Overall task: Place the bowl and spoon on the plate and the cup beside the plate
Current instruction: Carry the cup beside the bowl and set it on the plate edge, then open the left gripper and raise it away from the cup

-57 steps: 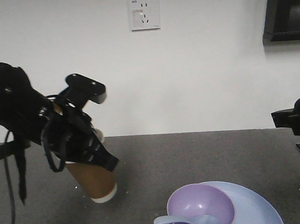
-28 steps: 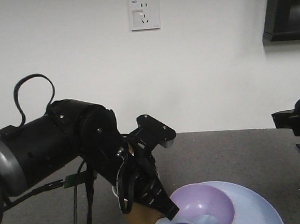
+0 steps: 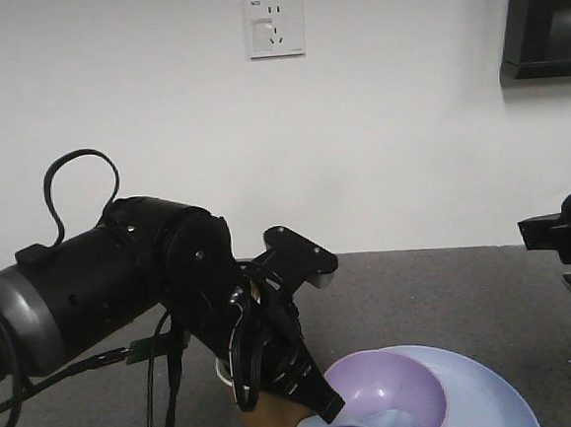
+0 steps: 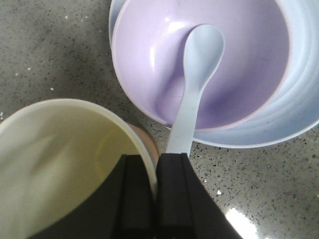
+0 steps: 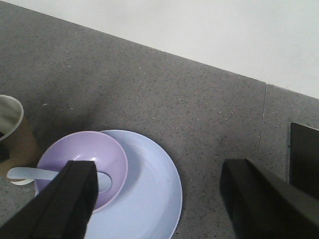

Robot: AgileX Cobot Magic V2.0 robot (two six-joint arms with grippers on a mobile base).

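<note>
The lavender bowl point(image 3: 393, 388) sits on the light blue plate point(image 3: 493, 400) at the front right of the counter. A pale spoon point(image 3: 366, 425) lies in the bowl, its handle point(image 4: 182, 134) sticking out over the rim toward the cup. The brown paper cup point(image 3: 272, 422) is just left of the plate, tilted. My left gripper point(image 4: 155, 186) is shut on its white rim, one finger inside and one outside. Whether the cup's base point(image 5: 20, 180) rests on the counter I cannot tell. My right gripper point(image 5: 167, 199) hangs open high above the plate, holding nothing.
The grey speckled counter point(image 5: 164, 99) runs back to a white wall with a socket point(image 3: 276, 24). My right arm point(image 3: 569, 231) sits at the right edge, beside a dark object point(image 5: 304, 149) on the counter. A black cabinet point(image 3: 542, 15) hangs at the upper right.
My left arm carried the cup from the left side of the counter rightward and down to the plate's left edge. In the last half second it barely shifted. The right arm stayed still.
</note>
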